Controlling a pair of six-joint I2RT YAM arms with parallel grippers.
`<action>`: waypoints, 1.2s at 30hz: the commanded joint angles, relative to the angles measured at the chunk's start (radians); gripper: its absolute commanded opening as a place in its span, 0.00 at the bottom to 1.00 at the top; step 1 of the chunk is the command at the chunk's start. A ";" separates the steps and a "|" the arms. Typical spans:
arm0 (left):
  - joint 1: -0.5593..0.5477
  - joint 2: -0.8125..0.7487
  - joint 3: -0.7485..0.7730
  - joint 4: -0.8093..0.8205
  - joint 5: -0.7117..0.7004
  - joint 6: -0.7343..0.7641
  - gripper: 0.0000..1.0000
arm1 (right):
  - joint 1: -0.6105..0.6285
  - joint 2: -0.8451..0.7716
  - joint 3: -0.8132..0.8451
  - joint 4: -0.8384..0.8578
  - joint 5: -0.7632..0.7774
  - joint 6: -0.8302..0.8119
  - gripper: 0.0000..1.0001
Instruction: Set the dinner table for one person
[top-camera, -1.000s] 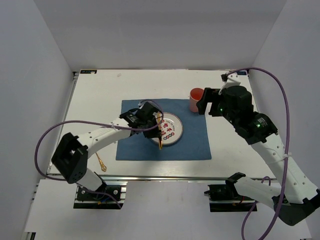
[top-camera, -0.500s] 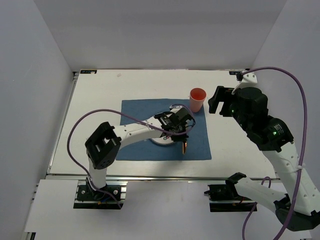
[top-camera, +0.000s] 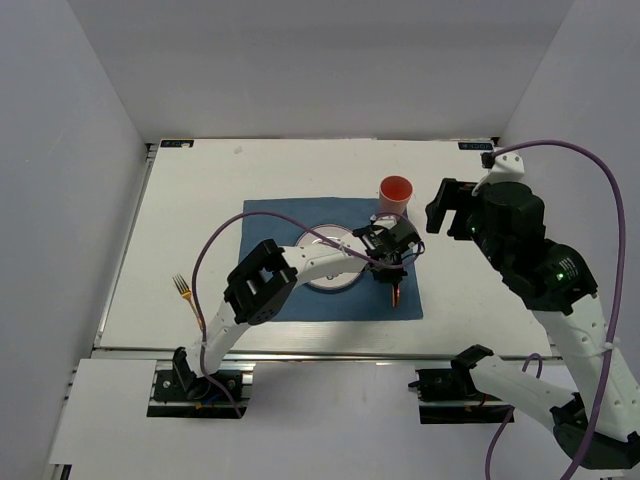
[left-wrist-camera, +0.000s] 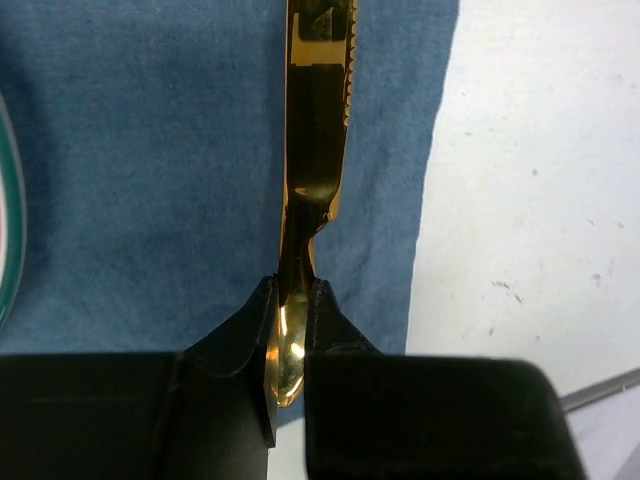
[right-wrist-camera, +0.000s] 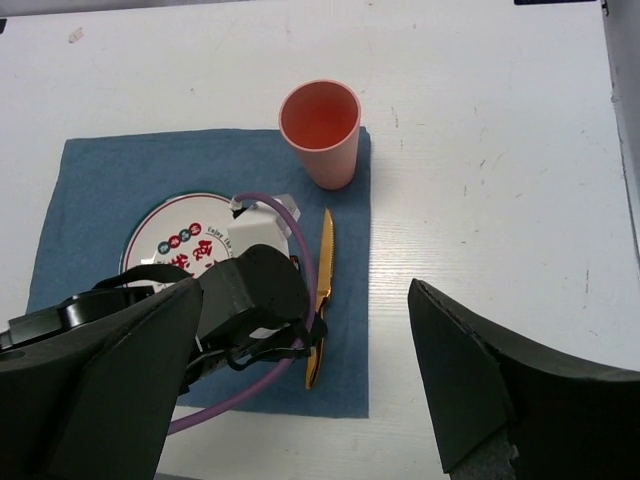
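Note:
My left gripper (top-camera: 393, 272) is shut on the handle of a gold knife (top-camera: 397, 293), shown closely in the left wrist view (left-wrist-camera: 291, 290). The knife (left-wrist-camera: 315, 150) lies along the right strip of the blue placemat (top-camera: 265, 290), blade pointing at the pink cup (top-camera: 396, 192). I cannot tell whether it touches the cloth. The patterned plate (top-camera: 330, 272) sits mid-mat, left of the knife. My right gripper (top-camera: 450, 208) is open and empty, held high to the right of the cup. The white dinner table (top-camera: 200, 200) carries it all.
A gold fork (top-camera: 183, 290) lies on the bare table left of the placemat, near the front rail. The right wrist view shows the cup (right-wrist-camera: 320, 125), the knife (right-wrist-camera: 324, 262) and the plate (right-wrist-camera: 170, 245) from above. White walls enclose the table.
My left gripper carried the knife from over the plate rightward to the placemat's right strip. My right gripper drew back to the right, away from the cup.

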 joint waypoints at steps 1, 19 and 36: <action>-0.005 -0.005 0.089 -0.031 -0.040 -0.024 0.00 | -0.003 -0.024 0.036 -0.011 0.043 -0.028 0.89; -0.005 0.074 0.124 -0.037 -0.020 -0.073 0.00 | -0.003 -0.043 0.001 -0.005 0.042 -0.031 0.89; -0.005 0.016 0.085 -0.020 -0.014 -0.082 0.54 | -0.004 -0.046 -0.001 0.002 0.031 -0.031 0.89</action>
